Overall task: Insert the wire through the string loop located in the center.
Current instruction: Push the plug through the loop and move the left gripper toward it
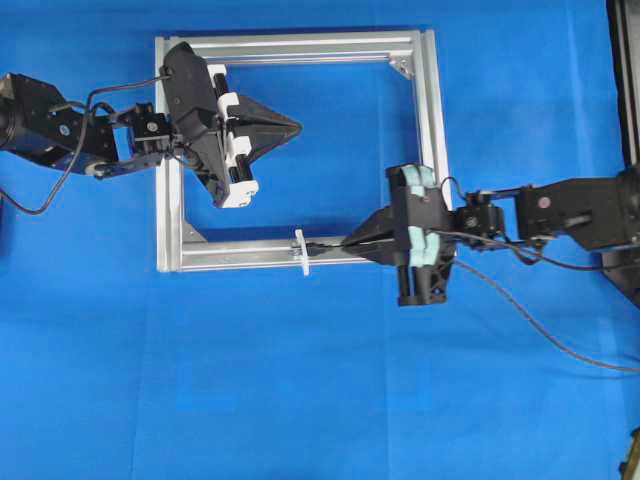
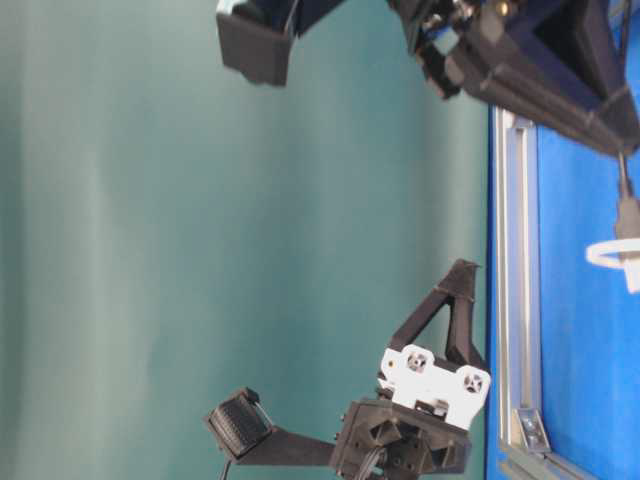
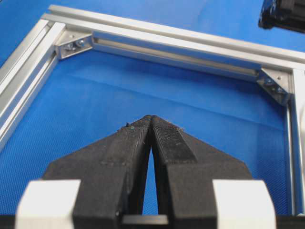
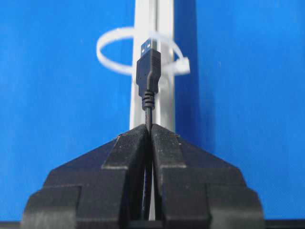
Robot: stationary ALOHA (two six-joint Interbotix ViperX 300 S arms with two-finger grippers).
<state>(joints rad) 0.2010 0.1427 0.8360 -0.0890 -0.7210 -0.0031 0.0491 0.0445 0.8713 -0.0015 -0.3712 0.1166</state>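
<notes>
Blue cloth (image 1: 300, 380) under ribbed black wire (image 4: 147, 102) facing thin whitish string loop (image 4: 114, 64)

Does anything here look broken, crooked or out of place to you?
Nothing stands out. The silver frame lies flat and square, the string loop stands intact on its lower bar, and the right gripper holds the wire straight toward it.

No writing can be read in any view — no label, brand, number or sign. The silver frame (image 1: 430, 120), the blue desk (image 1: 300, 400) and the black arm housings carry no legible marks, and the wire's (image 4: 148, 71) plug shows no logo that can be made out.
</notes>
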